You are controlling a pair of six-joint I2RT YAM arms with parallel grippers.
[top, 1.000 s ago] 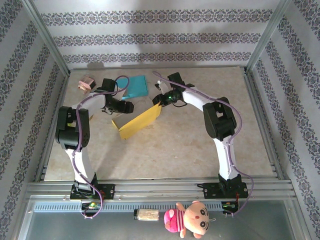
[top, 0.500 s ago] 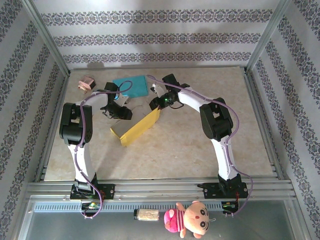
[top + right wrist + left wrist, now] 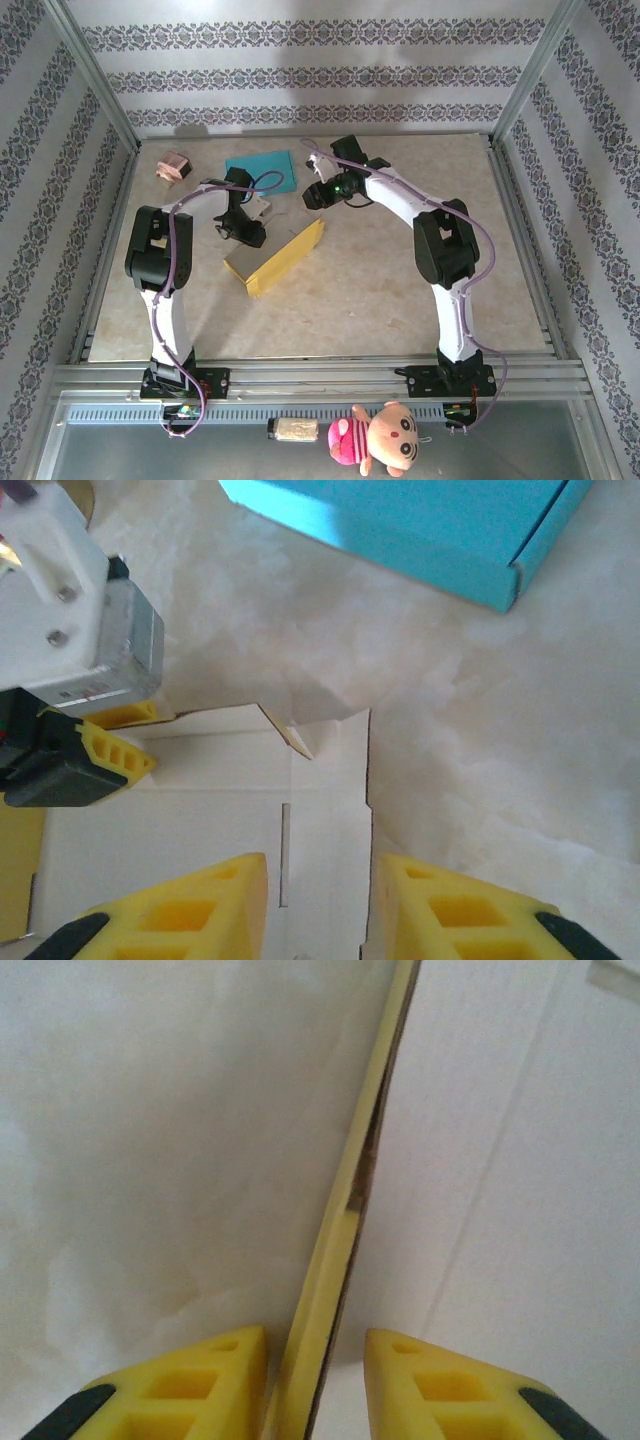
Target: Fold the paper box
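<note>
Left jaws now astride paper box [image 3: 330,1260] wall

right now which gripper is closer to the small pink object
Left. The left gripper is on the yellow box, right of the pink object; the right gripper is right of the teal box.

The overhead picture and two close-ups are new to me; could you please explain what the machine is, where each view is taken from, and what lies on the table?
This is two robot arms bolted at the near edge of a table. The overhead view shows the left arm and right arm. Each close-up comes from a wrist camera, its yellow fingers at the bottom. Between the arms lies a part-folded yellow paper box, white inside. The left jaws straddle one of its edges; the right jaws hover open over its white flap. Farther back lie a teal box and a small pinkish object.
</note>
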